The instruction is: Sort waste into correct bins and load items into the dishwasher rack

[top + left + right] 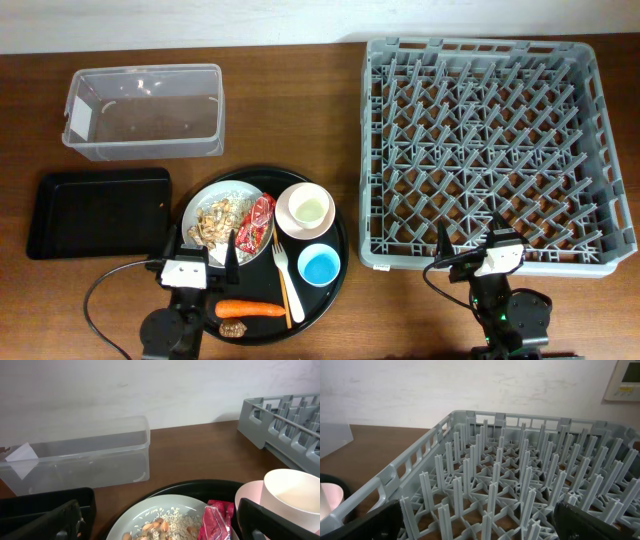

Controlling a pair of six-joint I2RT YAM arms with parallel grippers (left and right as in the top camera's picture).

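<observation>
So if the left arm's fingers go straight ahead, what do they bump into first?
Probably the white plate with the food scraps, just below and ahead of the left fingers. If they glide above it, the clear tub comes next. Height is hard to judge here.

Brown wood grain on the desk (300, 110), with a light sheen. At eleven o'clock, the tub (145, 70) is clear, smooth plastic. The rack (480, 45) is grey moulded plastic, matt. The red wrapper (260, 222) glints, crinkled and shiny. The plate (205, 192) is glossy white. The fork (287, 285) has a white plastic handle. The shallow tray (100, 215) is black with a dull sheen.
</observation>
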